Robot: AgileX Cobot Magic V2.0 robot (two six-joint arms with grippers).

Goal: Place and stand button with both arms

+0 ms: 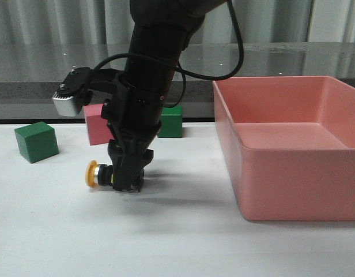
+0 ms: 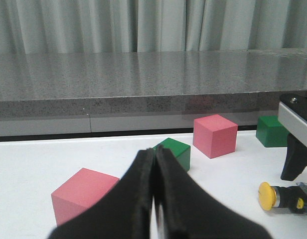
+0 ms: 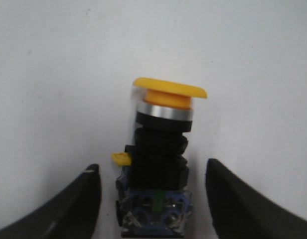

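While the button (image 1: pixel 97 174) lies on its side on the white table (image 1: pixel 51 231), the right gripper (image 1: pixel 129 186) straddles its base, fingers wide and not touching; the left gripper (image 2: pixel 154 199) is closed, empty.

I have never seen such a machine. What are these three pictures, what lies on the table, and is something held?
This is a robot with two black arms. Each arm ends in an end effector, two fingers that pinch.

The front view looks forward over the white table. The other two pictures come from cameras on the wrists.

On the table lie green and pink cubes, for example a green cube, and a large pink plastic bin. The small push-button with yellow cap and black body lies on its side, its cap pointing to the left in the front view.

The right end effector is lowered over the button. Its fingers stand open on both sides of the button's base, with gaps, so nothing is held. The left end effector is shut and empty.
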